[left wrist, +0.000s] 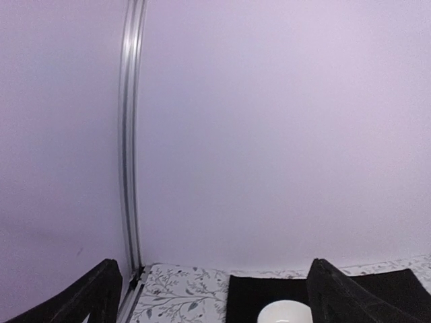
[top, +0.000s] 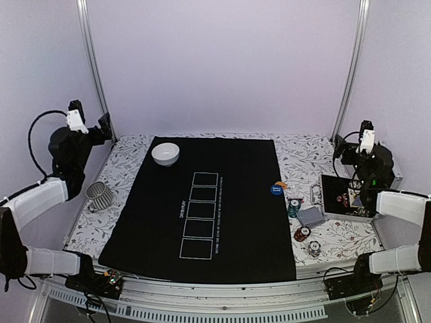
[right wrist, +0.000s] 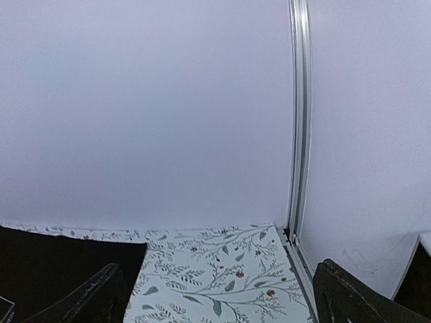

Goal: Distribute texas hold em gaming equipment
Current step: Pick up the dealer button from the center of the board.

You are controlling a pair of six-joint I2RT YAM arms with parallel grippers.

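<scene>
The poker gear lies right of the black mat (top: 202, 235): a blue button disc (top: 276, 189) with an orange disc (top: 283, 184) on the mat's right edge, a teal chip stack (top: 293, 206), grey-blue-backed cards (top: 311, 216), a red chip stack (top: 302, 233) and a dark chip stack (top: 314, 249). My left gripper (top: 104, 128) is raised at the far left, open and empty, facing the back wall (left wrist: 214, 289). My right gripper (top: 345, 152) is raised at the far right, open and empty (right wrist: 217, 286). The black-red triangle is not visible.
A white bowl (top: 165, 153) sits at the mat's far left corner and shows in the left wrist view (left wrist: 286, 313). A striped mug lies left of the mat. An open black box (top: 343, 196) with small pieces sits at the right.
</scene>
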